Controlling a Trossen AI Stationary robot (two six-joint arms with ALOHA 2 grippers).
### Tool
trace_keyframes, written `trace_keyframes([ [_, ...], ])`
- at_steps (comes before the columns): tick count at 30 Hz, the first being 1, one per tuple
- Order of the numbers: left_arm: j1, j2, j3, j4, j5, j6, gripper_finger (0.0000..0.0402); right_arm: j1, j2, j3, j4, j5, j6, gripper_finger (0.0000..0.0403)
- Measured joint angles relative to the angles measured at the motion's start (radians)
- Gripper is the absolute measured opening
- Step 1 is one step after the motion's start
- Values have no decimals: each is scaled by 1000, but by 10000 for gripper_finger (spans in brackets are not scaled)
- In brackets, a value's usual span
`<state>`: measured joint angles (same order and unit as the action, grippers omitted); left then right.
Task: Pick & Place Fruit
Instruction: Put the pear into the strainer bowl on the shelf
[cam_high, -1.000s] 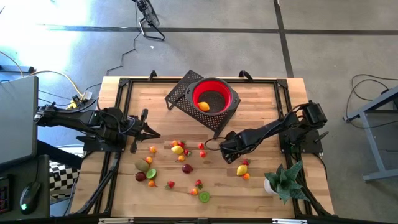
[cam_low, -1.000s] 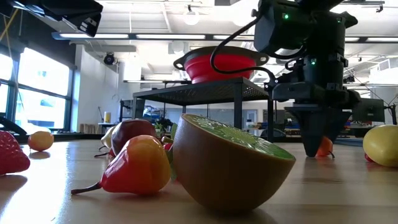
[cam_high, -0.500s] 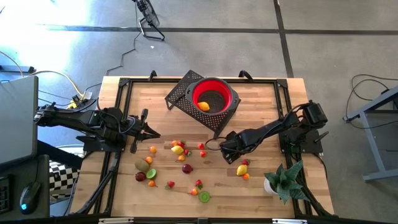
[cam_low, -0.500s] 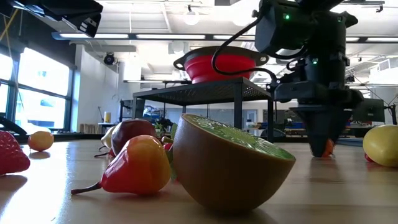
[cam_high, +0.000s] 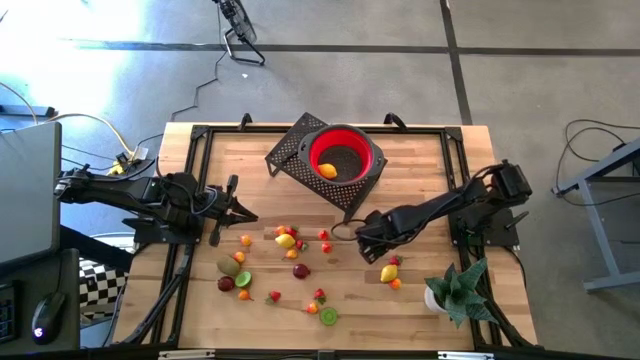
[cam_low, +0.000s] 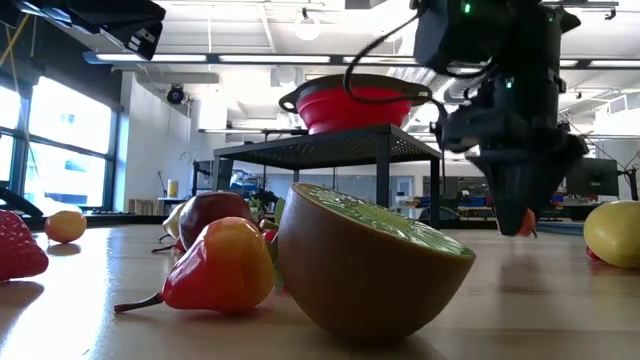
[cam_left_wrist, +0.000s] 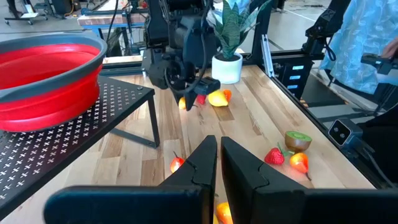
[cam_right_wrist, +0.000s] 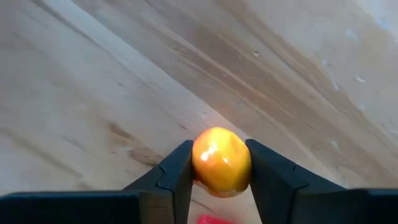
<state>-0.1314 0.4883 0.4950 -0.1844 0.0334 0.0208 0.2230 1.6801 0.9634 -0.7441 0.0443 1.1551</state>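
Right gripper (cam_right_wrist: 219, 167) just clamped orange fruit (cam_right_wrist: 221, 160), now lifted off table (cam_high: 420, 290); next: red bowl (cam_high: 372, 160). Left gripper (cam_left_wrist: 219, 163) clenched, idle.

From my station, the right gripper (cam_right_wrist: 219, 163) has pinched in on the small orange fruit (cam_right_wrist: 221, 160), which a second ago sat on the wooden table (cam_high: 420, 165) between wider fingers. In the low view that fruit (cam_low: 523, 222) has come up off the boards with the gripper (cam_low: 520, 215), clear of the surface it was resting on half a second ago. From above, the right arm's elbow has shifted slightly outward by the table's edge.
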Motion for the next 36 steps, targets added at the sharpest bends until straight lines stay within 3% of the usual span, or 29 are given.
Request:
trace_keyframes([
  [13, 0, 0, 0, 1, 0, 0, 19, -2, -269, 0, 55, 48, 26, 125],
  [23, 0, 0, 0, 2, 0, 0, 19, -3, -457, 2, 191, 119, 10, 121],
  [36, 0, 0, 0, 2, 0, 0, 19, -3, -557, 2, 447, 149, -174, 123],
])
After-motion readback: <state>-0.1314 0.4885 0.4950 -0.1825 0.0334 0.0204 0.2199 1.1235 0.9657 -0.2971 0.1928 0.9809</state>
